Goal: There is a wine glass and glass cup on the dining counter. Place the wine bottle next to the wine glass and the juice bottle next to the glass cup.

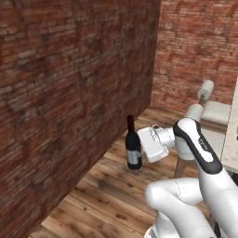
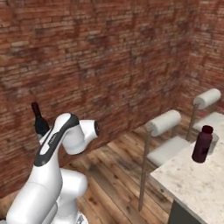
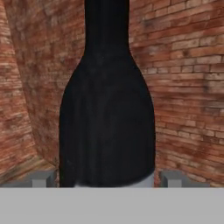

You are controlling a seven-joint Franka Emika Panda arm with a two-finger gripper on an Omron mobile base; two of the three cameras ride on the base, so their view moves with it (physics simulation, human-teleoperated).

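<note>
My gripper (image 1: 137, 156) is shut on the wine bottle (image 1: 133, 148), a tall near-black bottle with a dark red cap and pale label, held upright in the air before a brick wall. In the hand view the wine bottle (image 3: 107, 122) stands between the two fingertips (image 3: 43, 178), and the gripper (image 3: 108, 178) clamps its lower body. The bottle's neck (image 2: 38, 118) peeks out behind my arm in the right base view. The maroon juice bottle (image 2: 202, 144) stands on the dining counter (image 2: 192, 183), with the greyish glass cup (image 2: 215, 142) right behind it. The wine glass is out of view.
A brick wall (image 1: 69, 93) runs close along the left. Two cushioned bar stools (image 2: 164, 124) (image 2: 208, 99) stand between me and the counter. Wooden floor (image 1: 107, 195) lies below the held bottle. The counter's edge (image 1: 232, 144) shows at the right.
</note>
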